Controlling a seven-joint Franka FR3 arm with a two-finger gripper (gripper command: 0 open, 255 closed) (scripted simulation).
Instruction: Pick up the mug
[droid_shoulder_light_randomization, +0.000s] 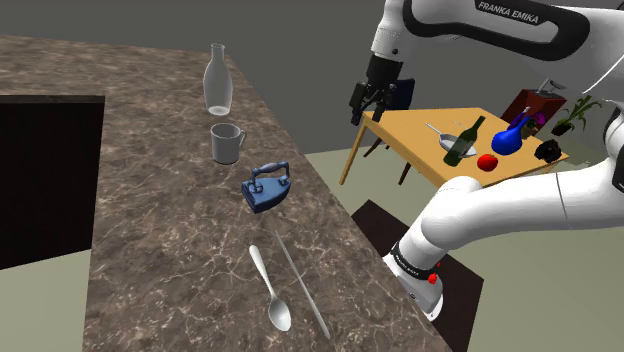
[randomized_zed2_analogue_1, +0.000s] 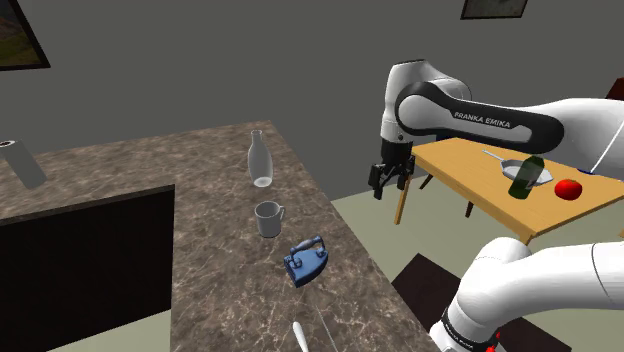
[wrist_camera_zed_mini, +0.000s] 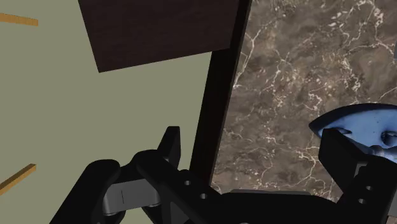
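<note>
Shoulder view: the grey mug (droid_shoulder_light_randomization: 226, 143) stands upright on the marble counter (droid_shoulder_light_randomization: 150, 220), between a glass bottle (droid_shoulder_light_randomization: 217, 82) and a blue iron (droid_shoulder_light_randomization: 267, 187). The gripper (droid_shoulder_light_randomization: 366, 102) hangs well apart from it, out past the counter's edge.

Second exterior view: the mug's handle points to that view's right (away from the black area).

Wrist view: the fingers (wrist_camera_zed_mini: 168, 146) stand apart, clasping nothing.

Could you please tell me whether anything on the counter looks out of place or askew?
The blue iron stands out: a laundry tool among tableware, between the mug and spoon, and it seems to sit slightly tilted. The mug and bottle stand upright; nothing is spilled.
</note>
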